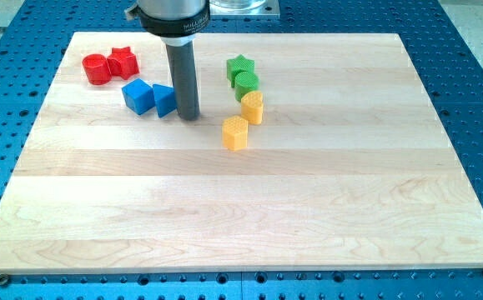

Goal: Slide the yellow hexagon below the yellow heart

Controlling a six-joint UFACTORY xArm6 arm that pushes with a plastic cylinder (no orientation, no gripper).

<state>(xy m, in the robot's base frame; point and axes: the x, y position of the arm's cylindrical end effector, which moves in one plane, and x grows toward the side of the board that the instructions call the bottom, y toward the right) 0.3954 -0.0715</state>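
Note:
The yellow hexagon [235, 132] lies on the wooden board near the middle, below and slightly left of the yellow heart [253, 107]; the two are close, almost touching. My tip [188, 115] rests on the board to the left of the hexagon, with a clear gap between them. It stands right beside a blue block [165, 100], touching or nearly touching its right side.
A blue cube [138, 96] sits left of the other blue block. A red cylinder [97, 69] and a red star [123, 61] lie at the upper left. A green star [239, 67] and a green block [246, 83] sit just above the yellow heart.

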